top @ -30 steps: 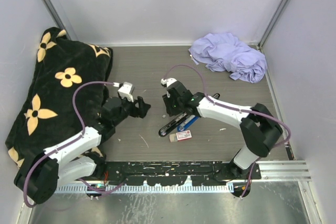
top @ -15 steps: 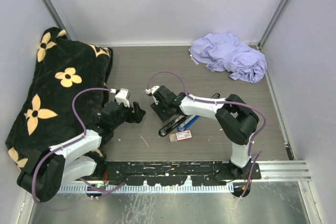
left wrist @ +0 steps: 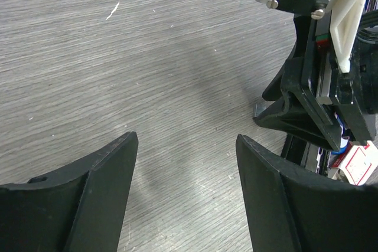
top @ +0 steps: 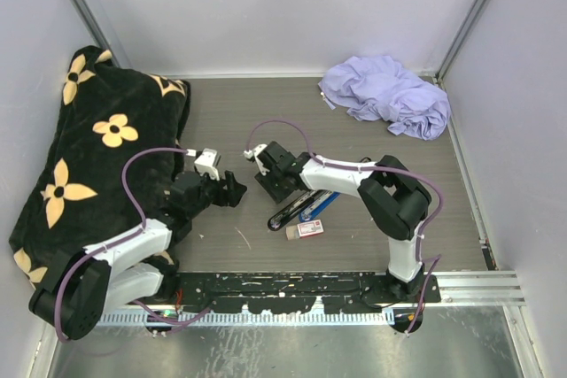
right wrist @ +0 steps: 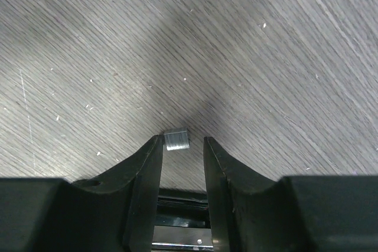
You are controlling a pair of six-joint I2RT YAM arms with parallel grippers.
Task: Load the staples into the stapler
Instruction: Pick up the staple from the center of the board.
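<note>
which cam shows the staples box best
Top external: the whole staples box shows there, red label up, lying on the table. The left wrist view catches only a corner of it at the right edge. The right wrist view does not show it at all.

Bare tabletop (top: 239, 112) lies open across the far middle, bounded by the flowered blanket (top: 97, 130) on the left, the purple cloth (top: 390, 95) far right, and the stapler (top: 285, 212) and staples box (top: 310, 228) near centre.
</note>
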